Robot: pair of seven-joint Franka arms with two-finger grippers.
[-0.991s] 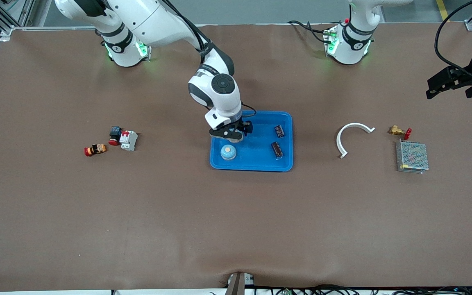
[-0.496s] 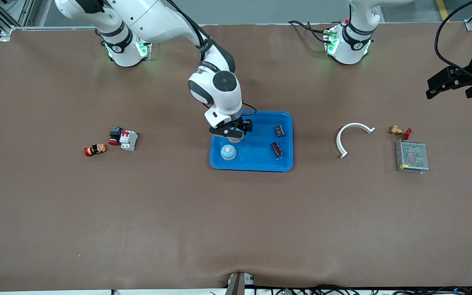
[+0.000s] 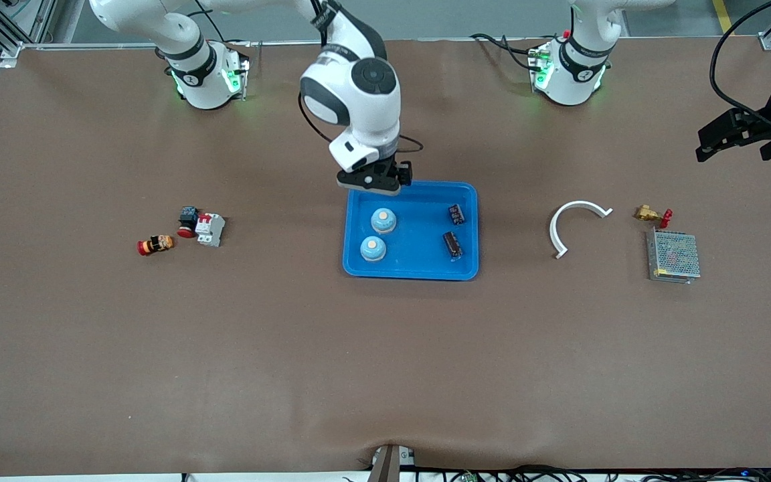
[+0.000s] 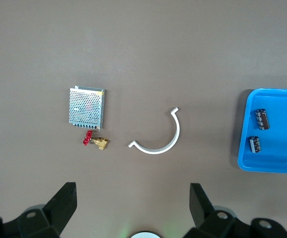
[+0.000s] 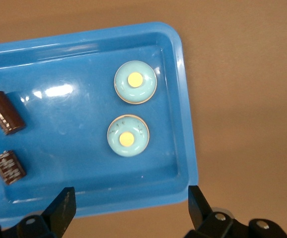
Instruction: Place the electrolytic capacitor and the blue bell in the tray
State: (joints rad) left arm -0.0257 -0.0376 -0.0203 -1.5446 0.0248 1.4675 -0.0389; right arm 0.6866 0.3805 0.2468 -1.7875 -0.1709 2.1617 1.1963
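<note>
Item count, as we read it: the tray [image 3: 412, 268] at mid-counter holds two blue bells [image 3: 383, 219] [image 3: 373, 248] and two electrolytic capacitors [image 3: 453, 244] [image 3: 456, 213], all lying free. We judge the placing done; nothing of either kind shows outside the tray. Right hand [image 3: 373, 182]: empty, fingers spread, over the tray's rim on the robots' side. Left hand [image 3: 727, 137]: waiting, spread and empty, over the counter's left-arm end.

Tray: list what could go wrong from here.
1. The right claw hangs open over the tray's rim; swinging low, it might clip that rim and jolt everything.
2. The two bells sit close together; a nudge could knock one into the other.
3. The capacitors lie on their sides and may roll.
</note>
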